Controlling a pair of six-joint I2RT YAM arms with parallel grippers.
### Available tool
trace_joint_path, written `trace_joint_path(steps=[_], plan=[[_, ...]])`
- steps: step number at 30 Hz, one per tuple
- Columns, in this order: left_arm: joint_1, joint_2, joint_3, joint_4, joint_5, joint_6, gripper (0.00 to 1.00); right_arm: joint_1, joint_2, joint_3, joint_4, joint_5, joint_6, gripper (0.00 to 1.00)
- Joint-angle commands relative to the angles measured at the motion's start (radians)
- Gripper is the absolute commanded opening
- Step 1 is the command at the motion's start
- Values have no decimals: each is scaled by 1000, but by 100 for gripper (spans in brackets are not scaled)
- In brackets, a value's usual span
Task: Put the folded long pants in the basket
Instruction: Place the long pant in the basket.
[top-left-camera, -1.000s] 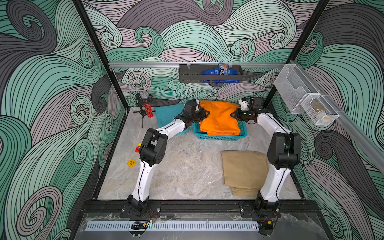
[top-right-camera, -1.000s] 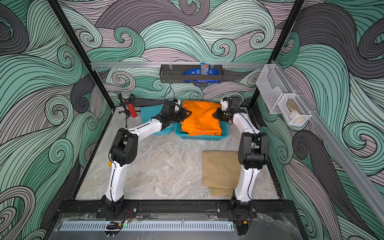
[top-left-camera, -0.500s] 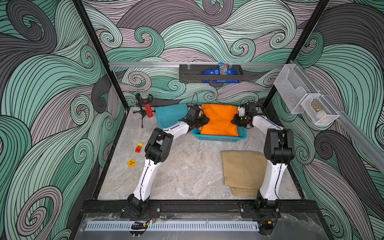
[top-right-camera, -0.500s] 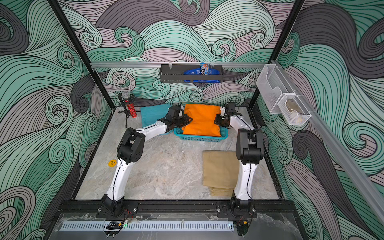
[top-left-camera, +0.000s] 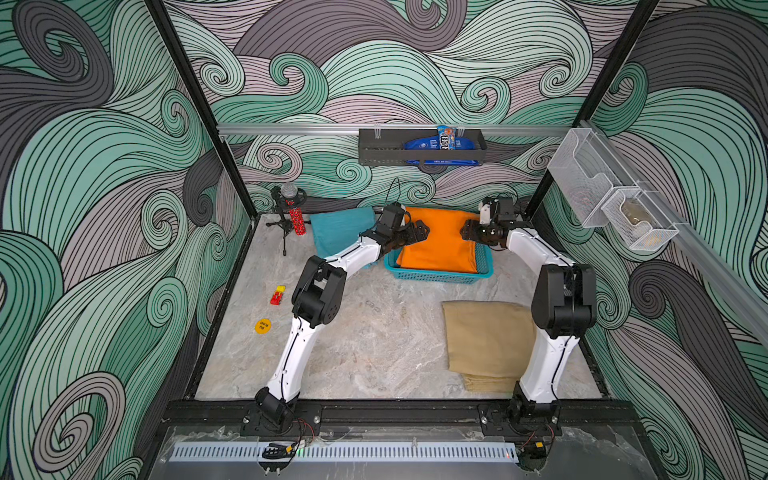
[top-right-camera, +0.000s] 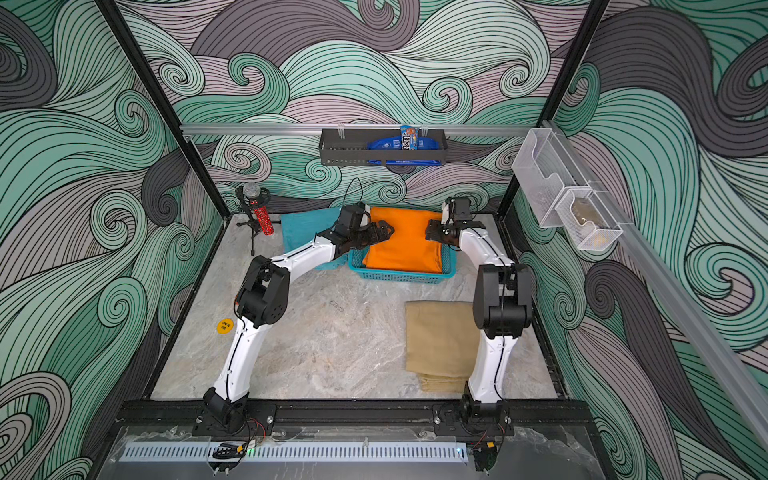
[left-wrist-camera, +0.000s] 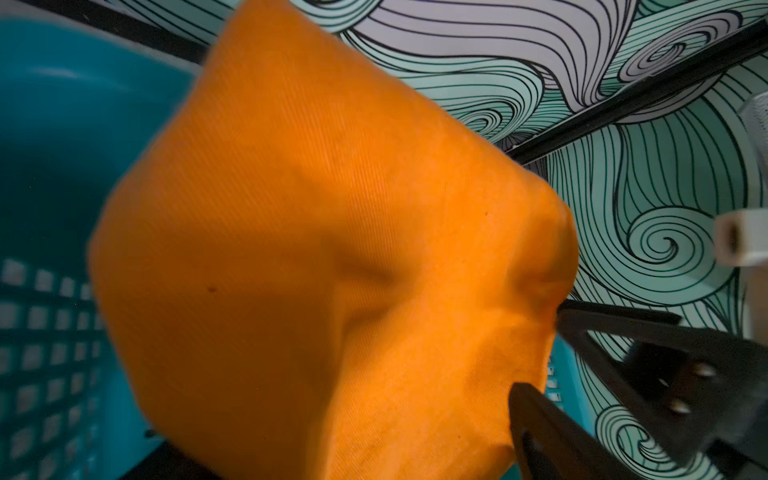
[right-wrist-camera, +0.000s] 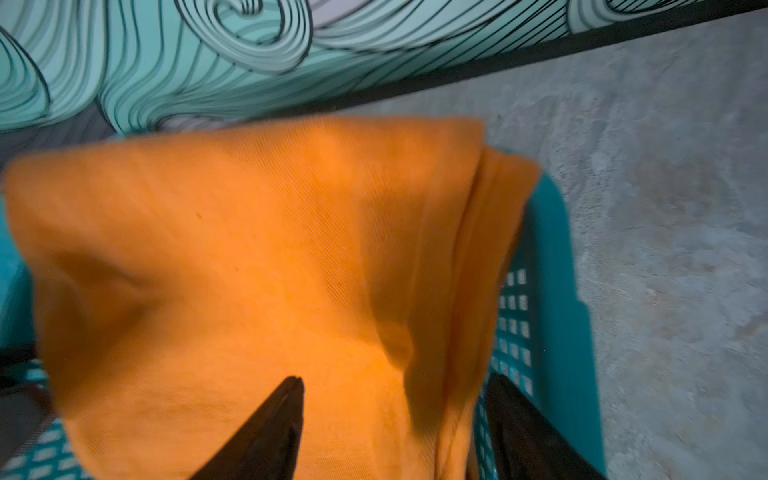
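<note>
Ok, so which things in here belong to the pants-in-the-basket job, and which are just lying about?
Job: orange pants, tan pants, teal pants, turquoise basket.

Lying about: small red toy, yellow disc, red cylinder on tripod, black wall tray, wire-mesh bins.

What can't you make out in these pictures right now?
The basket floor: largely under the orange pants in both top views.
The teal pants near edge: behind the left arm in both top views.
The tan pants right edge: behind the right arm.
The yellow disc lettering: too small.
</note>
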Motion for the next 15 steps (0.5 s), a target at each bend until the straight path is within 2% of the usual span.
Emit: trace_joint_path(steps=[1,5,8,11,15], plan=[[16,-107,53,-9,-96,96,99,-5,-89,20,11,87,-26,100],[16,-189,47,-18,-117,193,99,-5,-185,-33,11,143,-30,100],[14,-280,-33,-48,-90,235,99,-3,-289,-150,7,139,-32,100],[12,-433,-248,-8,-23,241,99,11,-428,-331,11,95,-9,100],[13,-677,-668,160,83,193,98,109,-627,-604,10,63,83,94]])
